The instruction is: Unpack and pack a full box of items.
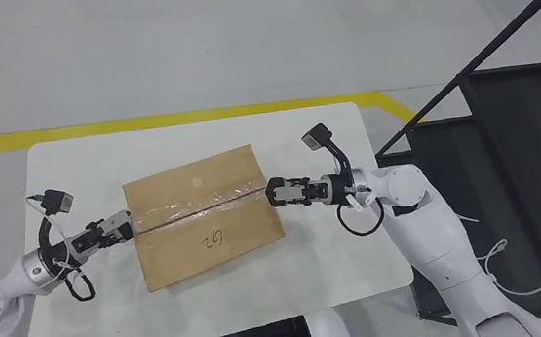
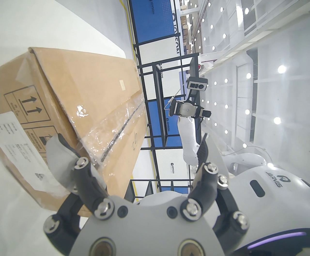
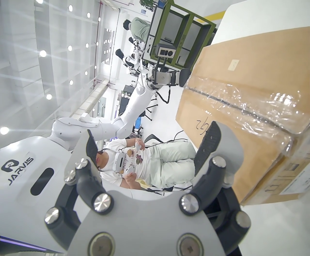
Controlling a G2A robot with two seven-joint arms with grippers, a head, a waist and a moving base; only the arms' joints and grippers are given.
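Observation:
A shut cardboard box [image 1: 201,214] lies in the middle of the white table [image 1: 326,134], its top seam sealed with clear tape [image 1: 196,208]. My left gripper [image 1: 119,225] is at the box's left end, open; in the left wrist view one of its fingers [image 2: 60,150] rests against the labelled end face of the box [image 2: 80,97], at the taped corner. My right gripper [image 1: 277,191] is open at the box's right end, level with the seam. In the right wrist view its fingers [image 3: 209,143] stand beside the box [image 3: 242,80], with nothing between them.
A black metal rack [image 1: 510,116] stands just off the table's right side. A yellow floor line [image 1: 197,120] runs behind the table. Bare table strips lie in front of the box and behind it.

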